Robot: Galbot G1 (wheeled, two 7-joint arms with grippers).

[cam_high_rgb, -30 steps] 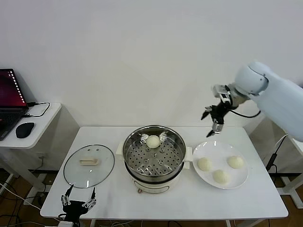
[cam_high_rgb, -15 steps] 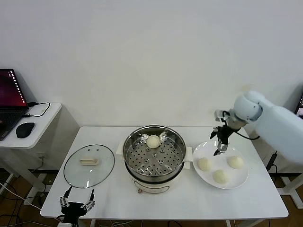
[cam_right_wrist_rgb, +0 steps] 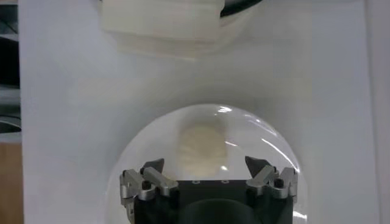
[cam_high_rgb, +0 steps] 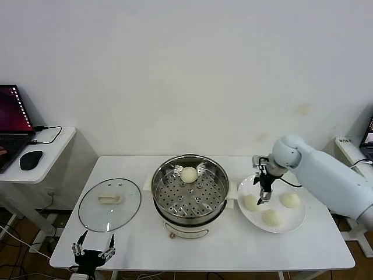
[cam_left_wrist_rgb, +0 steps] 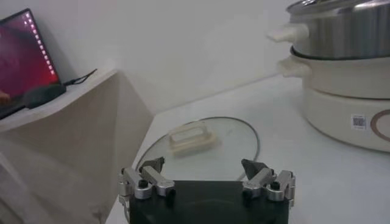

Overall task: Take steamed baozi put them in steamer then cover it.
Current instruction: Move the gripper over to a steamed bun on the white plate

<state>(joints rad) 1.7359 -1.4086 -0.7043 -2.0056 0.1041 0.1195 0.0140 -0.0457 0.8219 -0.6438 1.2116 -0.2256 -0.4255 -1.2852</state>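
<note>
Lowering the wide-open right gripper squarely over the baozi nearest the steamer on the plate's inner edge, close gently to avoid squashing.

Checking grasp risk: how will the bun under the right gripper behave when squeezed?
The bun looks soft and smooth, so it probably dents. Being round, it may roll on the flat plate if nudged. The right gripper hangs open above it.

The right arm is being shown as a smooth, pale blue-white shell with a rounded joint. A thin black cable is being seen near its wrist. Both the right gripper and the left gripper are being shown with black bodies, silver screwed finger links and dark pointed tips.
</note>
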